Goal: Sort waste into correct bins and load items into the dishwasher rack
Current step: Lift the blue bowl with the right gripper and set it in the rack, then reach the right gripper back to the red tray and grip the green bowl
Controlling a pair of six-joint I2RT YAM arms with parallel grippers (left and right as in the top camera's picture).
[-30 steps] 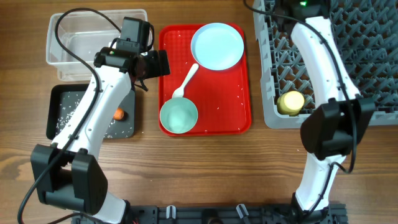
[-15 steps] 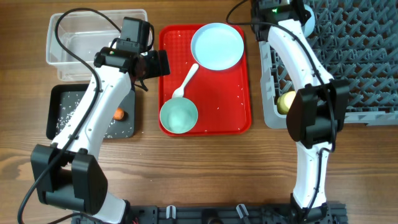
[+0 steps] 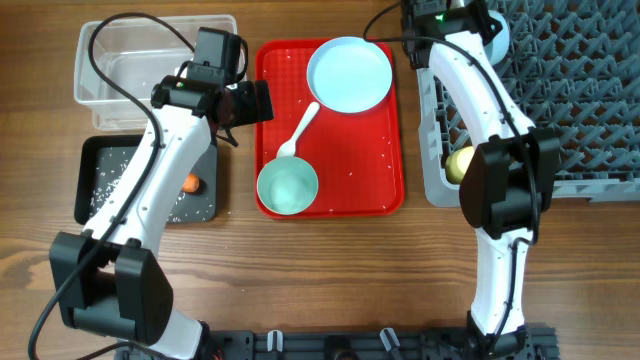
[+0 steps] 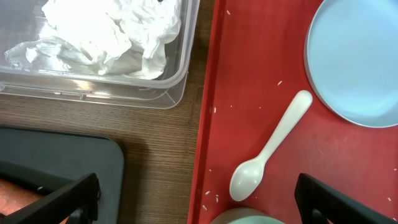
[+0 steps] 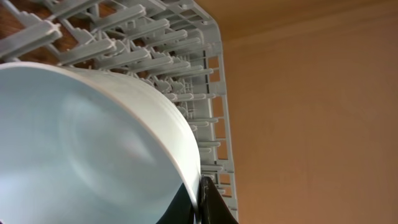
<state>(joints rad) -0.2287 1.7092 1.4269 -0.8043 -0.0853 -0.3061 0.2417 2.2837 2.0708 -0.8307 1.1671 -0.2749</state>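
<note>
Over the last second the right arm has lowered a little at the far-left corner of the dishwasher rack [image 3: 580, 90], and it now reaches along the rack's left edge. The right gripper [image 5: 200, 202] is clamped shut on the rim of the pale bowl [image 5: 87, 155], which hangs tilted with the rack's pegs just behind it. From overhead only a sliver of that bowl shows past the wrist, so whether it already rests among the pegs cannot be told. It looks like the bowl is being placed rather than fetched.

The left arm has not moved. The left gripper [image 4: 196, 194] hovers wide open and empty over the seam between the clear tub [image 3: 110, 50] and the red tray [image 3: 380, 160].

The yellow cup [image 3: 458, 163] sits in the rack's near-left corner, now half hidden by the right arm. The plate [image 3: 349, 74], white spoon [image 3: 300, 130] and green bowl [image 3: 287, 187] remain on the red tray, not yet loaded. Crumpled napkins [image 4: 112, 34] lie in the clear tub. The carrot [image 3: 192, 183] and rice grains [image 3: 108, 178] lie in the black tray [image 3: 85, 200].

The right arm, stretched beside the tray, would likely crowd any reach for the plate.
</note>
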